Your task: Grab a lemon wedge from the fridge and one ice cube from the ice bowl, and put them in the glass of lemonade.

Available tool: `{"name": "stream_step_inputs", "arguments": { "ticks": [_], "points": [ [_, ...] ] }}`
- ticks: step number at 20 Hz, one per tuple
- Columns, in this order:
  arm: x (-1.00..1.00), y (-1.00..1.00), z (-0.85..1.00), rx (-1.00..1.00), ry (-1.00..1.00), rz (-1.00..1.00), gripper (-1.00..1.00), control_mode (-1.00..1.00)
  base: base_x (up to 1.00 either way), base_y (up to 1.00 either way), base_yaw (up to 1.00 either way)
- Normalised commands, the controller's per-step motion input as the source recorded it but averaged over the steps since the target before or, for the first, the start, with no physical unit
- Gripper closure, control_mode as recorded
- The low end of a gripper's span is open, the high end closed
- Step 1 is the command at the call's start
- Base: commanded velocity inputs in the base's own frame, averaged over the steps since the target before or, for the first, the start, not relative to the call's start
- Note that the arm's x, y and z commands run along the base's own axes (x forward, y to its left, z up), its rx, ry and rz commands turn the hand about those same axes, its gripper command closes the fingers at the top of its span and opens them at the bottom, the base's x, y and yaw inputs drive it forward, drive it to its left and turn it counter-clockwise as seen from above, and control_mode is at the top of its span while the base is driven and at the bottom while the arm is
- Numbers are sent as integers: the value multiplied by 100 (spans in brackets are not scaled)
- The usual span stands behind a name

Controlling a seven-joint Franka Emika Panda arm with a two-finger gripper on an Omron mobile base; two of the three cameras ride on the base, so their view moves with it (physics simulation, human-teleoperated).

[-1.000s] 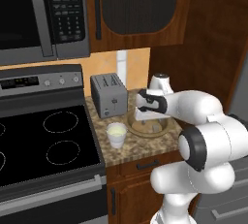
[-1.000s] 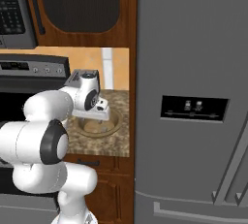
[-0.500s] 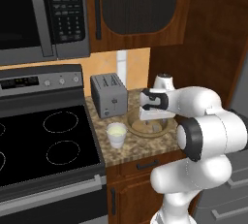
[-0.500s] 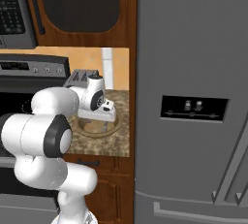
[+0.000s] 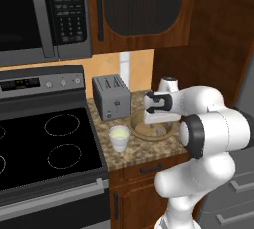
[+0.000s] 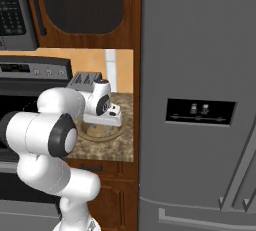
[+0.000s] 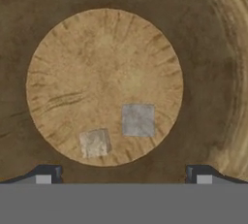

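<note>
My gripper (image 7: 123, 175) hangs open, pointing straight down into the ice bowl (image 7: 208, 72), with nothing between its fingertips (image 7: 48, 174). Two ice cubes lie on the bowl's pale floor, a greyish cube (image 7: 138, 120) and a whiter cube (image 7: 94, 143), both just ahead of the tips. The wide tan ice bowl (image 5: 140, 129) sits on the counter under the gripper (image 5: 158, 123). The glass of lemonade (image 5: 119, 138) stands to the bowl's left near the counter's front edge. In the right base view the fridge (image 6: 200, 100) has its doors closed, so the lemon wedge is hidden.
A grey toaster (image 5: 111, 96) stands behind the glass, against the wall. A black stove (image 5: 44, 143) borders the narrow granite counter (image 5: 134, 153) on the left, with a microwave (image 5: 39, 15) above it. Dark wood panelling closes the counter's right side.
The hand has sunk a little toward the bowl and the elbow has swung away from the cameras. The jaws have stayed open.
</note>
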Motion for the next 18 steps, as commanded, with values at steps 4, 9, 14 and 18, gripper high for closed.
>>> {"name": "stream_step_inputs", "arguments": {
  "ticks": [4, 9, 14, 18],
  "points": [
    [9, 13, -19, -3, 0, 0, -100, -100, 0, 0, 0],
    [12, 6, -14, -2, 0, 0, -100, -100, 0, 0, 0],
    [12, 0, -1, 0, 0, 0, -100, -100, 0, 0, 0],
    [14, 0, -12, 0, 0, 0, -100, -100, 0, 0, 0]
  ]
}}
